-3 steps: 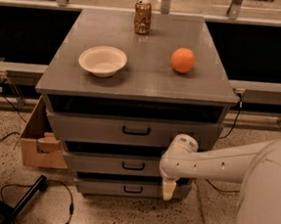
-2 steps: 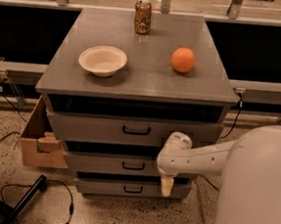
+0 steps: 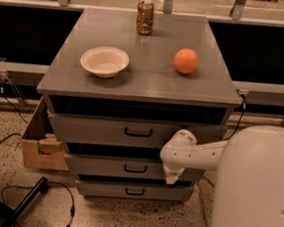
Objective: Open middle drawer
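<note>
Single high frontal view down onto cabinet (image 3: 149, 81), jaws lower right.

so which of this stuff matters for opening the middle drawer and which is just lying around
For the job:
middle drawer
black handle
gripper, hanging in front of that drawer's right end

Just lying about:
bowl, orange and can on top
top drawer, bottom drawer
cardboard box on the floor

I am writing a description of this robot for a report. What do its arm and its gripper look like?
The arm is a smooth white tube with a rounded joint at its end. The gripper, a small cream-coloured tip, hangs below that joint, in front of the middle drawer. No cables show on them.
</note>
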`<state>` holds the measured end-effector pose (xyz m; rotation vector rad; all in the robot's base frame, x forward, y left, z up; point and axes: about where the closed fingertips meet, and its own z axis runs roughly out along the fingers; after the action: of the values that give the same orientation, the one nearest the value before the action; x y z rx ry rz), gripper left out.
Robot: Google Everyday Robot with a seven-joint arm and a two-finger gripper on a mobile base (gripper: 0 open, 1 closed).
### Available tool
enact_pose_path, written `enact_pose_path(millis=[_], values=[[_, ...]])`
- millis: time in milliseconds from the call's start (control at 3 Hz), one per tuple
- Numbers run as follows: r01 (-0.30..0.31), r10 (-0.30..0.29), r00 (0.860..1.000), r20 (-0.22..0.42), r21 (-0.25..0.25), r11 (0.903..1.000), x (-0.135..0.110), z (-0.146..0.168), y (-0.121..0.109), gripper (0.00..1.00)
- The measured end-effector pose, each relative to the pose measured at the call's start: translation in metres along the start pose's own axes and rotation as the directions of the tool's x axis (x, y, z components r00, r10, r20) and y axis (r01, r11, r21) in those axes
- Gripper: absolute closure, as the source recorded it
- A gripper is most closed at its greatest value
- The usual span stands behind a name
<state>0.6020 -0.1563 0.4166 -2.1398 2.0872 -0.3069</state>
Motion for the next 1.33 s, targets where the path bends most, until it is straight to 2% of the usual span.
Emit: enact_pose_path(millis=[333, 667, 1333], values=[[-0.024, 0.023, 1.000, -0.017, -0.019, 0.9995, 0.0239, -0.0281, 0.0100, 0.69], [-0.024, 0.024, 1.000, -0.017, -0.021, 0.9995, 0.0242, -0.0278, 0.0109, 0.60], [-0.024, 0.024, 1.000, -0.018, -0.025, 0.9994, 0.0246, -0.0261, 0.0130, 0.13]])
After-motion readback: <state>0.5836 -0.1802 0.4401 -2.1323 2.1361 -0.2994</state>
